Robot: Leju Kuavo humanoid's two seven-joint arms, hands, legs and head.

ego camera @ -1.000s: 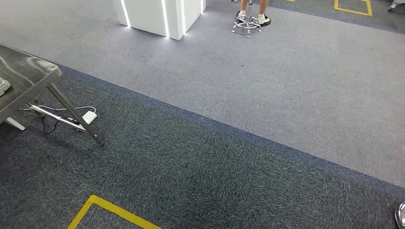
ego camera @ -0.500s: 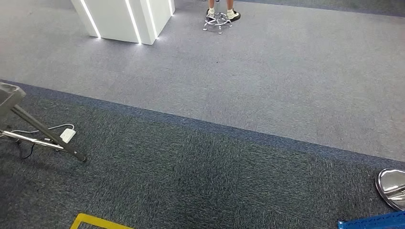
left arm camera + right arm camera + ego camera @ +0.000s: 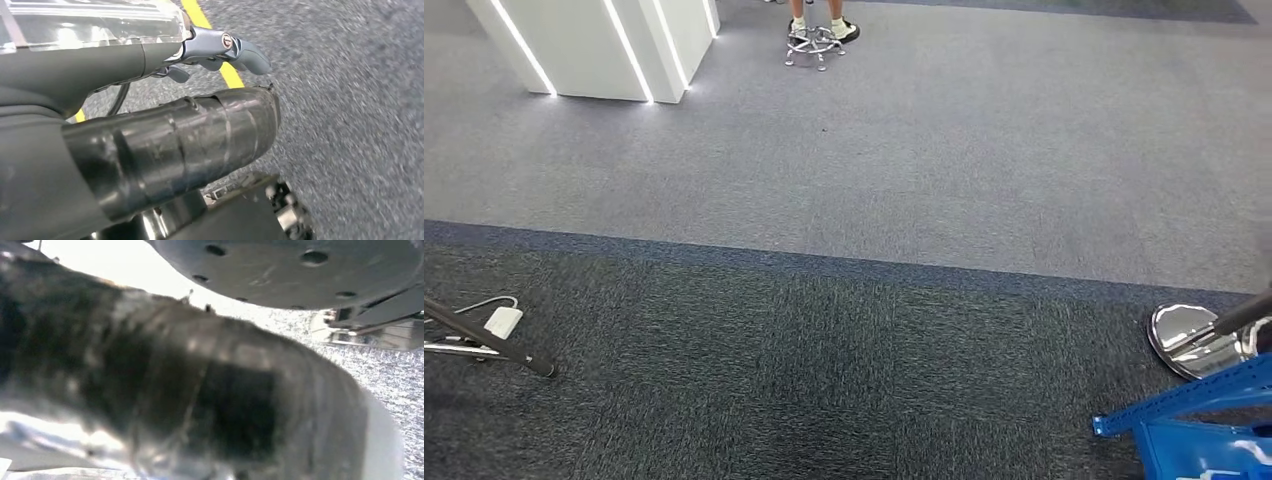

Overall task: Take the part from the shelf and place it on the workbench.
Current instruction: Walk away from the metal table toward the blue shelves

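Right now neither the part nor the table can be made out anywhere, so which way the part lies and which arm is nearer can't be called; the likeliest lead is the blue shelf frame (image 3: 1184, 415) at the lower right of the head view, on the right arm's side. Beside it stands a shiny round metal base (image 3: 1194, 340), with a slanted table leg (image 3: 489, 345) and white plug (image 3: 502, 321) far left. The left robot hand (image 3: 170, 145) and right robot hand (image 3: 200, 390) hang over carpet, both open.
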